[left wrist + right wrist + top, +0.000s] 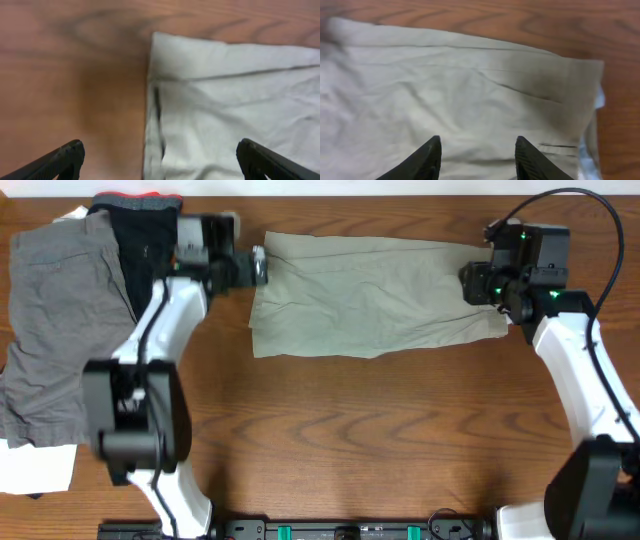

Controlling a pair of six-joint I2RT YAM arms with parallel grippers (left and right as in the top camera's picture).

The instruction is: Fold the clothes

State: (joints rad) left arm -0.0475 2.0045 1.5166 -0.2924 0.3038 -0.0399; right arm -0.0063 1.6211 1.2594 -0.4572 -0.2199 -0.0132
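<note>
Khaki cotton shorts [370, 295] lie flat, likely soft and floppy; left gripper [160, 148] gapes wide at their left edge, right gripper [477, 146] hovers parted over the right end. Corners look best to pinch.

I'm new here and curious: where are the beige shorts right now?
Overhead, the beige shorts lie flat at the far middle of the table, between the left gripper and the right gripper.
</note>
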